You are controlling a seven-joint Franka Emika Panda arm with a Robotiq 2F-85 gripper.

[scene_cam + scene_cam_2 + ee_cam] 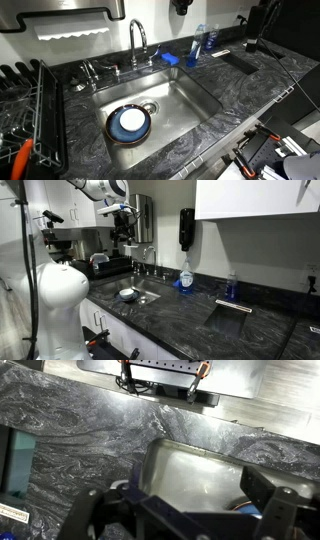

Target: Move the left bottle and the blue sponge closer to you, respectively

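The dark marbled counter point(240, 95) is stretching across both exterior views. The steel sink point(190, 100) is sitting sunk in it, with a round blue plate, a small white bowl on it, lying on its floor. In an exterior view the white arm point(105, 190) is reaching in high at the upper corner, over the sink's end of the counter. The left bottle point(186, 278) is standing upright on the counter behind the sink, off to one side of the faucet point(138, 42). A second small bottle point(231, 285) is standing farther along the counter. The blue sponge point(170, 60) is lying flat on the counter between the faucet and the left bottle, just beside the bottle. Both the bottle and the sponge are sitting well apart from the gripper point(180, 510), which in the wrist view is hanging high over the counter's edge and a corner of the sink. Its two dark fingers point(85, 510) are spreading wide apart at the bottom of that view. They are gripping nothing and touching nothing, and only the counter and the sink basin far below are showing between them.
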